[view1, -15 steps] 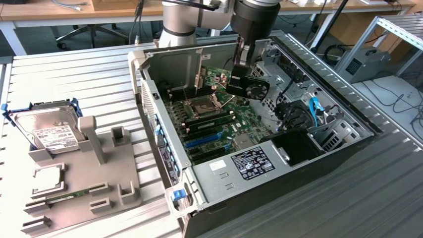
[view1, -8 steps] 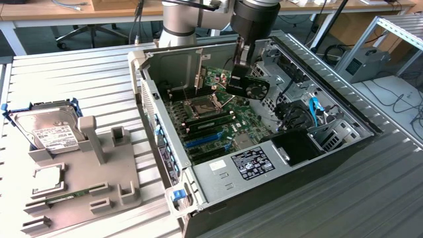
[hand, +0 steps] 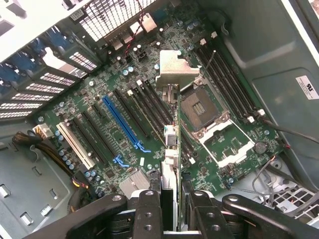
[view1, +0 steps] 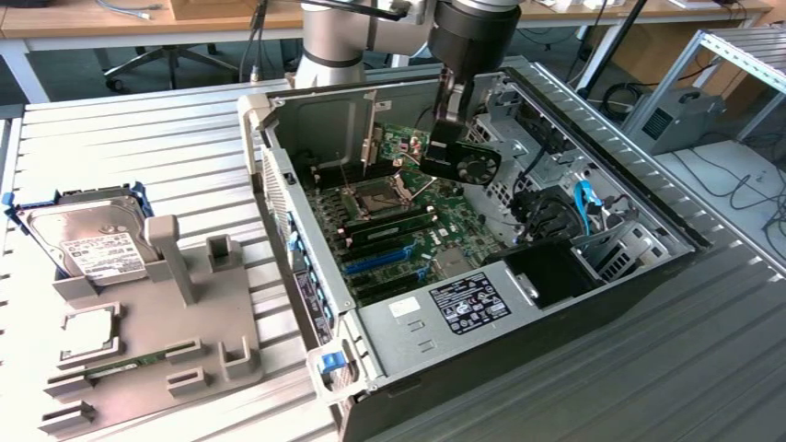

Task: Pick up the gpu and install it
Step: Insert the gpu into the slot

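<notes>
– Inside the open computer case [view1: 272,138], over the motherboard [hand: 84,99], where is the gpu [hand: 172,134]?
– Between the fingers of the gripper [hand: 172,201], clamped edge-on, near the CPU socket [hand: 199,107]. Its long axis is not lined with the blue slot [hand: 122,124], which lies apart, to one side.

a robotics lab: ribbed metal workbench [view1: 135,147], opened computer case [view1: 322,118], wooden desks [view1: 86,20] and loose cables [view1: 746,189] behind.
</notes>
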Robot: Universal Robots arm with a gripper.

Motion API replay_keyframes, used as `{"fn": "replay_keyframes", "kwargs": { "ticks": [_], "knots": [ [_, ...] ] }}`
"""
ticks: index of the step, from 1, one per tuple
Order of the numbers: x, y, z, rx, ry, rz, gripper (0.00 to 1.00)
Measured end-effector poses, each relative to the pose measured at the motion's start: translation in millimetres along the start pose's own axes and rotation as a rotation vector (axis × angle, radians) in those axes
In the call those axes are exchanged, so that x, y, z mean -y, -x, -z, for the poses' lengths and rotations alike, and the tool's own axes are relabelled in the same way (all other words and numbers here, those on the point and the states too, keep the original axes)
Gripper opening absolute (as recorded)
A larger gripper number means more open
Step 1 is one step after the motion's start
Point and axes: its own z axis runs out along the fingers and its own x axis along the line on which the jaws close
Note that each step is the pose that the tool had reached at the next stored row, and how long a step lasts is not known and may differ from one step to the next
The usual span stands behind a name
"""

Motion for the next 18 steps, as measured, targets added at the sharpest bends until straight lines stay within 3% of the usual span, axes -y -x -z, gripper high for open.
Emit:
{"fn": "replay_keyframes", "kwargs": {
  "ticks": [18],
  "knots": [
    [0.1,0.0,0.0,0.0001,0.0004,0.015,0.26]
  ]
}}
